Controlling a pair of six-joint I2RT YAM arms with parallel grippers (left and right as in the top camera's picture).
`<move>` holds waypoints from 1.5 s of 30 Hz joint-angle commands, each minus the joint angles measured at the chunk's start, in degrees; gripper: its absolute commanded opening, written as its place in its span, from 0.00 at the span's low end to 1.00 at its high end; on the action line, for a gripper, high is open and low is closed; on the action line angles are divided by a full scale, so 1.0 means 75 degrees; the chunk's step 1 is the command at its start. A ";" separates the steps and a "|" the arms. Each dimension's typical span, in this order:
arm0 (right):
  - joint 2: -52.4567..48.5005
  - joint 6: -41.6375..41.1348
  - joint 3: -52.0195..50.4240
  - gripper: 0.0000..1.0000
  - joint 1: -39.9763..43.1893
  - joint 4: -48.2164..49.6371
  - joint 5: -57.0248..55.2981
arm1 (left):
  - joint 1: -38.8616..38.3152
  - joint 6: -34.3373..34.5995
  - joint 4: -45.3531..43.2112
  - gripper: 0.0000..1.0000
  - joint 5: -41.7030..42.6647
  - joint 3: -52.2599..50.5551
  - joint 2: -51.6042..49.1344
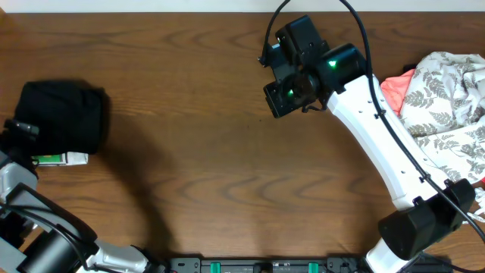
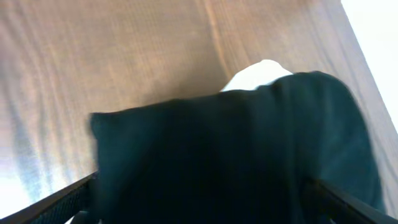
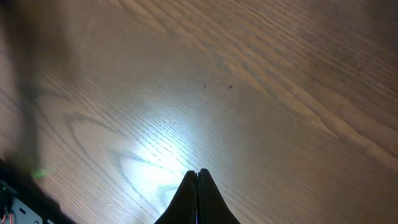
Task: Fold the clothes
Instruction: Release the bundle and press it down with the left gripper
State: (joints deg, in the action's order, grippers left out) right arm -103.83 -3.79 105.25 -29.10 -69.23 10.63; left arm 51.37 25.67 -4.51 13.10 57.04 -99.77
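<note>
The folded black garment [image 1: 61, 117] lies at 9 o'clock on the tabletop [image 1: 212, 174], between the released, wide-spread jaws of the left gripper [image 2: 200, 186]. The right gripper [image 3: 198, 180] hangs over the tabletop near 1 o'clock, jaws clenched on nothing.

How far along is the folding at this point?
Done: one black garment lies as a compact folded bundle at the far left. In hand: the left gripper sits open around it; the right gripper is shut and empty over the table. Possibly left: the patterned clothes pile at the right looks unfolded.
</note>
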 commanded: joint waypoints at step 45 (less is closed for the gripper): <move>-0.0006 0.0286 -0.0015 0.24 0.0023 -0.0466 0.0012 | -0.0038 0.0583 -0.1920 0.98 0.3136 0.0833 -0.3150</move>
State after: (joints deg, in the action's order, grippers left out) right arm -103.83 -2.11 105.25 -29.10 -72.29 10.66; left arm 51.59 30.59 -21.06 38.83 64.79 -118.10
